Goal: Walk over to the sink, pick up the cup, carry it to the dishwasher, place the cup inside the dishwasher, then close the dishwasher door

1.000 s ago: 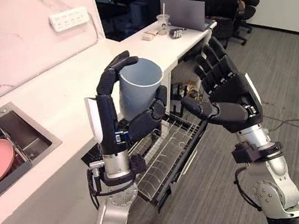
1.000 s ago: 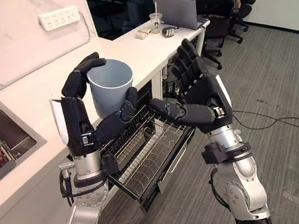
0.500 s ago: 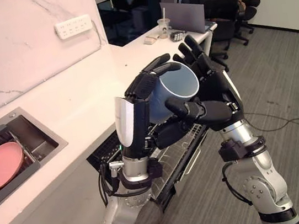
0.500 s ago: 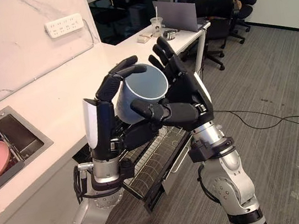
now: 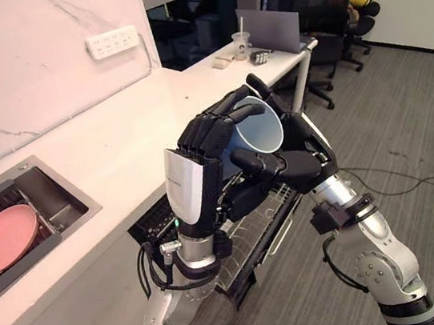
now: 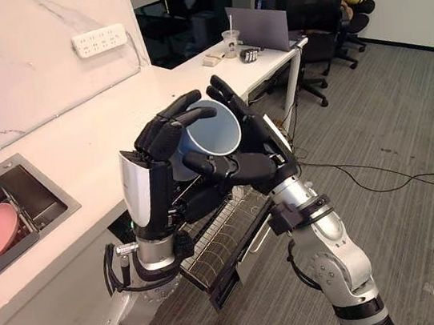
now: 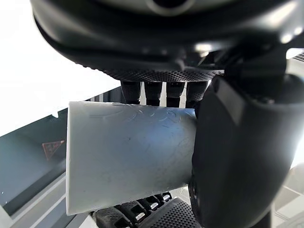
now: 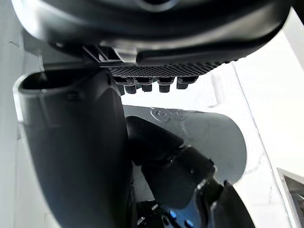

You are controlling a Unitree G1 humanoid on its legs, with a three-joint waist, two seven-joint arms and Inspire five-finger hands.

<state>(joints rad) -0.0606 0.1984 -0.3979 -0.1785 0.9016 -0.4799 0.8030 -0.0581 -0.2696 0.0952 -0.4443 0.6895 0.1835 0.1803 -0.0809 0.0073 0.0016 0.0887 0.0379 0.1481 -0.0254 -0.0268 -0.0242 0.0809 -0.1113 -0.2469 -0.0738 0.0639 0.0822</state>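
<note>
A light blue cup (image 5: 261,128) is held at chest height, tipped so its mouth faces up and to the right. My left hand (image 5: 193,190) is shut on it, fingers curled over the rim and the thumb under the wall (image 7: 128,156). My right hand (image 5: 302,163) lies against the cup's far side with straight fingers, its thumb across the front (image 8: 209,137). Below both hands the dishwasher rack (image 5: 252,238) is pulled out from under the white counter (image 5: 108,137).
A sink (image 5: 43,187) with a pink plate (image 5: 1,240) is set in the counter at the left. At the far end a desk holds a laptop (image 5: 269,30) and a drink cup (image 5: 241,43). Office chairs (image 5: 329,41) stand behind, with grey floor (image 5: 405,120) to the right.
My two hands have come together. The cup has tipped further toward the right hand, which now rests against it. The view has also shifted a little.
</note>
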